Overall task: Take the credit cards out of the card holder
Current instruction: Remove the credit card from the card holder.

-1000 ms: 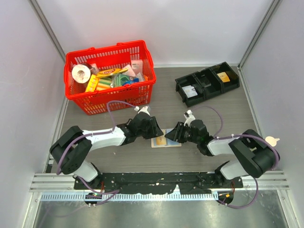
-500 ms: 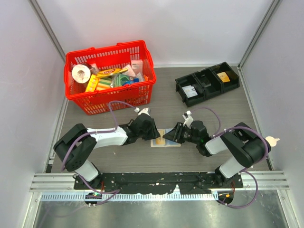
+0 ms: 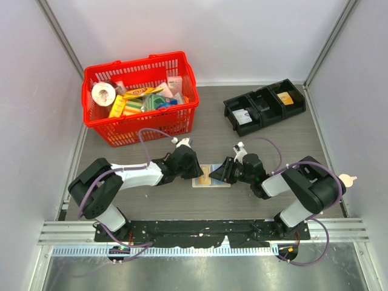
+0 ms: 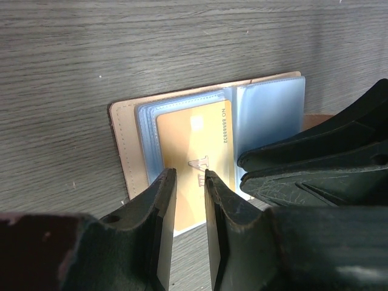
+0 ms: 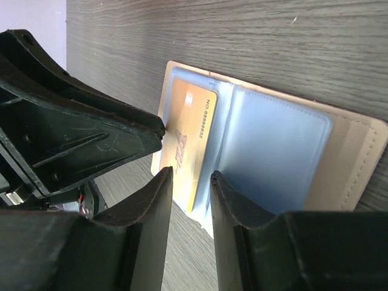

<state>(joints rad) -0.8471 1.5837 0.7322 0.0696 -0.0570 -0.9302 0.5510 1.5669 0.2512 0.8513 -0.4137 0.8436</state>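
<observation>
Crowding card holder (image 3: 211,178) edges: both claws (image 3: 197,172) (image 3: 222,175)

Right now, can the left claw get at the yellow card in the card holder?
Probably yes: the left claw is right at the yellow card, the card holder lies open, and the right claw leaves it uncovered.

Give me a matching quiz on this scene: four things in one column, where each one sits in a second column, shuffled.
Things:
1. card holder
2. yellow-orange card
3. red basket
4. black tray

Places:
A. back right
B. back left
C. tucked in the card holder
D. lying open, near centre

Pairs: 1-D, 2-C, 3-B, 4-A
</observation>
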